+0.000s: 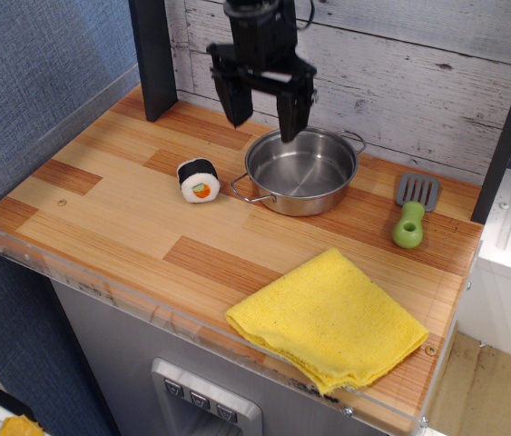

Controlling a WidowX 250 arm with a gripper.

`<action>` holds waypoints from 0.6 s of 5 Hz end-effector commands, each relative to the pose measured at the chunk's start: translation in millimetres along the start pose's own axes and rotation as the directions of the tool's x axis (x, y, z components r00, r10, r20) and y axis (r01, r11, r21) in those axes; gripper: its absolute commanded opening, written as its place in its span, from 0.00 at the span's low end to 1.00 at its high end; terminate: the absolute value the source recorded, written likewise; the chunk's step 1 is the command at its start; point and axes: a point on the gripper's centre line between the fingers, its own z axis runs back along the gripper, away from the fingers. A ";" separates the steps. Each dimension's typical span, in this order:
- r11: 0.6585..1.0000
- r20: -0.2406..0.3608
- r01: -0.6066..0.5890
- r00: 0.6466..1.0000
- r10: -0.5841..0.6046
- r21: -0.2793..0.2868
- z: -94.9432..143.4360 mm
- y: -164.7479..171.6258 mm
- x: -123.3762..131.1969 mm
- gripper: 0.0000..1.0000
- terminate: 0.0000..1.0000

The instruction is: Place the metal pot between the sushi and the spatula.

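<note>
The shiny metal pot (302,172) stands on the wooden table with a wire loop handle at front left and another at back right. The sushi (199,180) lies just left of it. The spatula (412,211), with grey slotted blade and green handle, lies to its right. My gripper (264,116) is open and empty, raised above the pot's back left rim, its two black fingers spread apart and clear of the pot.
A folded yellow cloth (328,319) lies at the front right of the table. A black post (152,54) stands at the back left. A clear plastic rim (101,272) runs along the table's front and left edges. A plank wall is behind.
</note>
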 end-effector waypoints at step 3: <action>0.996 0.105 0.030 0.994 -0.038 0.085 77.5 -23.7 -24.2 1.00 0.00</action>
